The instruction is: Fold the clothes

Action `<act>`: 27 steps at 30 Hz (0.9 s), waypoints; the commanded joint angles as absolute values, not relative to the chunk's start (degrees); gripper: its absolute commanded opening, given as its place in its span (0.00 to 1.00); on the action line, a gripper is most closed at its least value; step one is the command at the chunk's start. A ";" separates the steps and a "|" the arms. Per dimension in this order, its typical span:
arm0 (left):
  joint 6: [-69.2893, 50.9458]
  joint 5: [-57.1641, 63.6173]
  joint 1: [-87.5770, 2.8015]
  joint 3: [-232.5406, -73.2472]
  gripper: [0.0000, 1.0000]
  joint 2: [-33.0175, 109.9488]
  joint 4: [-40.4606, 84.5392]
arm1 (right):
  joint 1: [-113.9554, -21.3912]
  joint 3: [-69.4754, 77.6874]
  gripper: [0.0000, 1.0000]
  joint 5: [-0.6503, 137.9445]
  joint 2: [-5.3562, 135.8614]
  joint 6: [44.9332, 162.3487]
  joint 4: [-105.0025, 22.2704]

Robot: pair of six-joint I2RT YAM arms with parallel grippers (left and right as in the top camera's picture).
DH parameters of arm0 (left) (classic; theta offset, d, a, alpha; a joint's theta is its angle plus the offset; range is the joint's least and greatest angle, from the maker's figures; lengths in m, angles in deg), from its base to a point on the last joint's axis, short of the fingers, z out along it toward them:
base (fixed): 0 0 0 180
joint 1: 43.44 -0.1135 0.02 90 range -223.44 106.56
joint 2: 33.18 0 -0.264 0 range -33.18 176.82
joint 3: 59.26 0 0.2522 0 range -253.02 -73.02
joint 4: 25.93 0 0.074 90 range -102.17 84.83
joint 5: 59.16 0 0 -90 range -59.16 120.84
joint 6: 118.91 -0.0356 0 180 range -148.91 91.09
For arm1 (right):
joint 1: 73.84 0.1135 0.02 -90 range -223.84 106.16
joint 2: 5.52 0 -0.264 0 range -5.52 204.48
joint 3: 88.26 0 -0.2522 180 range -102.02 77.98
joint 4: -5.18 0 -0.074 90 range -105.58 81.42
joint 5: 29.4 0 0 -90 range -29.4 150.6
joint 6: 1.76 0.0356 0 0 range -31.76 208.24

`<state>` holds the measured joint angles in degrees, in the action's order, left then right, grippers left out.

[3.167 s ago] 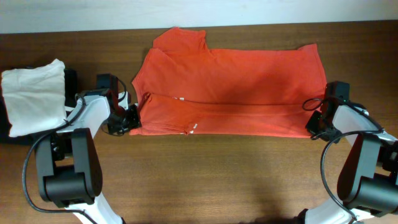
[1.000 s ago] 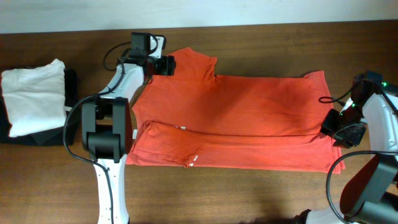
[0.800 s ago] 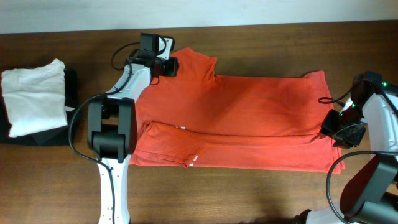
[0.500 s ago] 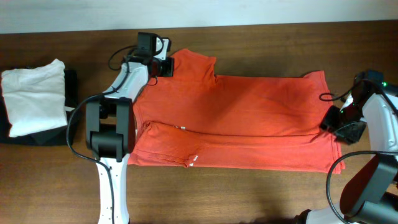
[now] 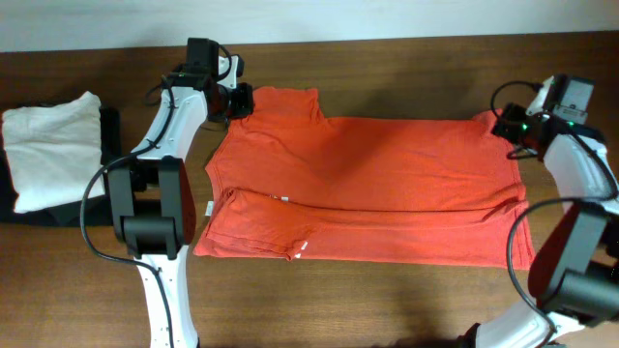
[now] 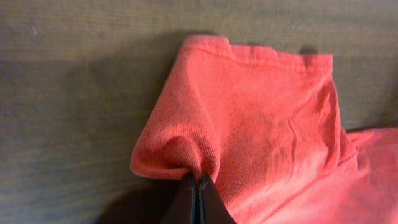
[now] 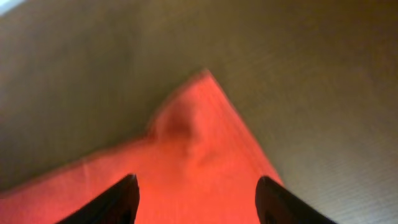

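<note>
Left claw (image 6: pixel 196 182) is clenched on the T-shirt (image 6: pixel 261 149). Closest to the left wrist camera, its 2 fingers press together with a small ridge of red-orange cloth nipped between them. Beyond the pinch the sleeve (image 6: pixel 255 87) spreads flat, and past its far hem is bare tabletop (image 6: pixel 74 68).

Right claw (image 7: pixel 196 184) is released: its 2 fingers stand wide apart with nothing between them. Beyond them the far right corner (image 7: pixel 202 115) of the T-shirt comes to a point on the wood. That view is blurred, but the fingertips are above the cloth.

From above, the T-shirt lies flat in the middle of the tabletop, its long axis running left to right. Nearest the robot, a folded strip (image 5: pixel 387 240) lies over the body. The far edge has the left claw on it at the sleeve and the right claw above it at the corner, so the whole garment lies on the robot's side of both claws.

I judge the coming move to be a pull of that far edge toward the near one, each arm taking its own end. The left has its grip; the right has not yet closed.

The printed lettering hardly shows: only 2 white flecks at the strip's left end. Well apart on the left, a white garment (image 5: pixel 53 145) lies on a black garment (image 5: pixel 110 126), which is mostly covered
</note>
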<state>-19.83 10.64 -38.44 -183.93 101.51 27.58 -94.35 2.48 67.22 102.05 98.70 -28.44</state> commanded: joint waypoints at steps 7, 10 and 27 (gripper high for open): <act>-19.30 11.12 -38.20 -184.50 0.00 99.98 30.31 | -93.24 1.95 0.66 67.41 115.51 97.89 -10.43; -19.32 11.12 -38.20 -184.50 0.00 99.98 30.33 | -93.17 1.95 0.67 67.46 118.79 97.96 -5.51; -19.32 11.07 -38.20 -184.52 0.00 99.85 29.87 | -91.81 1.89 0.04 62.93 119.91 98.11 -11.96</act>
<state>-19.81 10.90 -38.31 -183.93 101.49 30.31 -91.33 0.40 64.18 120.91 98.29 -6.34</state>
